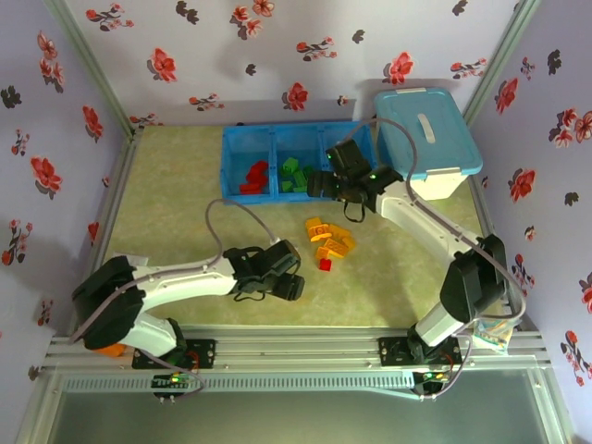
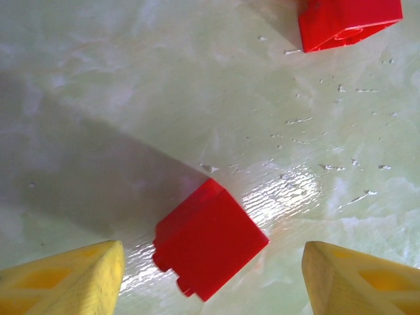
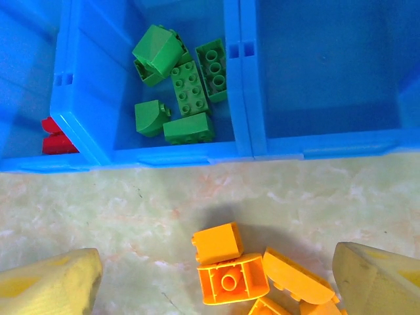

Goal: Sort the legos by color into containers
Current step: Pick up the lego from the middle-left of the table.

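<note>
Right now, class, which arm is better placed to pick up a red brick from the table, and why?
Left. The left gripper, open, straddles a red brick on the table; the right gripper hangs open over orange bricks beside the tray.

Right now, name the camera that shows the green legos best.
Right wrist: the green legos lie close up in the tray's middle compartment, at least six bricks with their studs plain. In top external the green legos are a small patch in that compartment, shapes unreadable.
</note>
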Motion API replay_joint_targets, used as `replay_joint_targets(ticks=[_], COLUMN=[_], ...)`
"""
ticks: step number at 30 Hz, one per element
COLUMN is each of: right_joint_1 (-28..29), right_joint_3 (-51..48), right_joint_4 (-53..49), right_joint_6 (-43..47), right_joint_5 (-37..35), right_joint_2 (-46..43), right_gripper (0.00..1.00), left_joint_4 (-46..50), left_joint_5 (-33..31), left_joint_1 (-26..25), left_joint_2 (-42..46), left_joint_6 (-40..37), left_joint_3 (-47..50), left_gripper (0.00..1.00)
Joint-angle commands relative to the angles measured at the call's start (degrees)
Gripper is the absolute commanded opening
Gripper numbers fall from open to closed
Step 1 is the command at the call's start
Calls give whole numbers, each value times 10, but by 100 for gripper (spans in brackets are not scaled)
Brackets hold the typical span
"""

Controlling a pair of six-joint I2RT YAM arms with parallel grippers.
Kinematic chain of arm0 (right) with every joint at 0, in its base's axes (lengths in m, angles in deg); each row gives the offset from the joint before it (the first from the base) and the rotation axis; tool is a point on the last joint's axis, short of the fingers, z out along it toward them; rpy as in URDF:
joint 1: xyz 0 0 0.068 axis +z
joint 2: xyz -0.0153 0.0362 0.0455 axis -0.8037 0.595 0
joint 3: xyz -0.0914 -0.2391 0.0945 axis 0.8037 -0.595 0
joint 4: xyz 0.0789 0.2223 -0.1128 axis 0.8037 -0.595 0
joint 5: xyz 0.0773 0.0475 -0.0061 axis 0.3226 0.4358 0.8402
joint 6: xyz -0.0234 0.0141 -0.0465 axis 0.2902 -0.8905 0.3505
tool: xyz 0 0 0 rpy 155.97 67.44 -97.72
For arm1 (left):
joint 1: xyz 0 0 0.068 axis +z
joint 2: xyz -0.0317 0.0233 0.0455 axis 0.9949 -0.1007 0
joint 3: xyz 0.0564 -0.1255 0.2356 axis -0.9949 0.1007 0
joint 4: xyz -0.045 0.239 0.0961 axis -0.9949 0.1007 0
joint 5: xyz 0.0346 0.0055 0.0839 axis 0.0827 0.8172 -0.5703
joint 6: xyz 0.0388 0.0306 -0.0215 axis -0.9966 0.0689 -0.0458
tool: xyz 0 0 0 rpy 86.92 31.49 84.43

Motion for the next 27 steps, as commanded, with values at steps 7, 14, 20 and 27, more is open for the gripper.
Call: replay_joint_targets(ticks=[7, 14, 20, 27], right_joint_1=[-19, -30, -40, -49], right_joint_3=[-76, -121, -154, -185], right_joint_4=[36, 50, 60, 71], right_joint_6=[-23, -35, -44, -56], right_joint_5=[-10, -4, 0, 5], right_joint_2=[-66, -95, -117, -136], right_gripper=[92, 92, 92, 91], left_joint_4=[78, 89, 97, 106], left_joint_5=[-33, -39, -45, -57], left_joint_1=[-25, -33, -34, -34], left_joint_2=[-68, -104, -130, -145], left_joint_6=[10, 1, -6, -13], left_joint_3=[-62, -80, -95, -103], left_gripper=[73, 72, 68, 51])
